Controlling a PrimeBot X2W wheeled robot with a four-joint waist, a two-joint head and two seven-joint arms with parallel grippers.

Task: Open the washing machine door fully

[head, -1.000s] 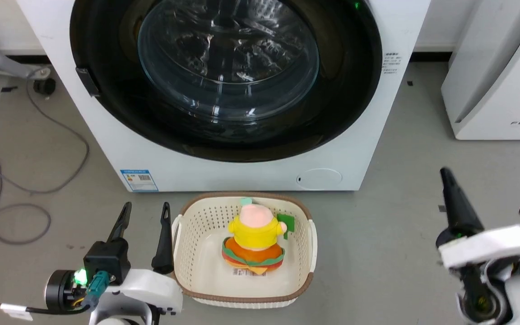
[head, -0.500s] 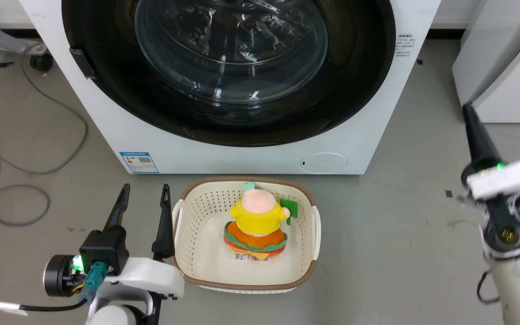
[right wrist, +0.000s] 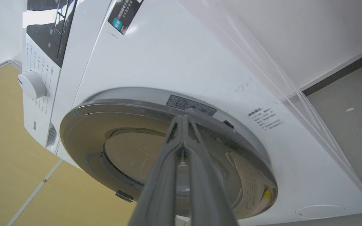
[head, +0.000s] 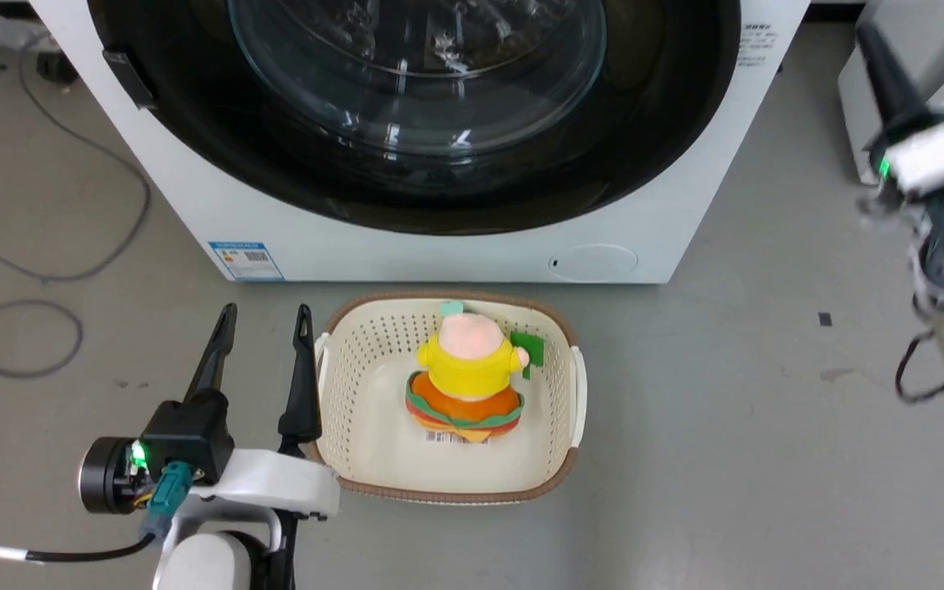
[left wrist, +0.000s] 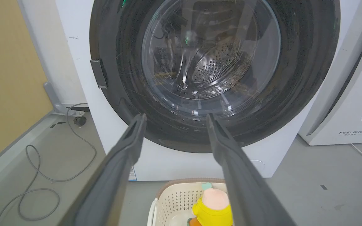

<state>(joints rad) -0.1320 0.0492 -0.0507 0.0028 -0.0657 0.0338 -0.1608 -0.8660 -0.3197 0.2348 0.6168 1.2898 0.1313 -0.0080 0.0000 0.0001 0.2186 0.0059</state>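
- The right gripper (right wrist: 182,118) has its two long fingers pressed together with nothing between them.
- In the right wrist view its tips point at the rim of the washing machine door (right wrist: 121,150), just under a small warning label (right wrist: 191,105); whether they touch it I cannot tell.
- In the head view this gripper (head: 872,41) is raised off the right side of the washing machine (head: 456,254), with a white appliance (head: 853,123) just behind it.
- The door lies flat against the machine's front, its glass bowl ahead of the fingers and a white dial (right wrist: 31,84) far off beyond it.
- The left gripper (head: 265,310) is low near the floor, fingers spread apart and holding nothing.
- Straight ahead of its tips (left wrist: 175,116) is the lower part of the door (left wrist: 212,62); a dark tab (left wrist: 98,73) sits on the rim up and to their left.
- Just beside its right finger stands a cream basket (head: 357,360) with a plush toy (head: 466,377) inside.
- Grey cables (head: 29,328) lie on the floor well off to its left.
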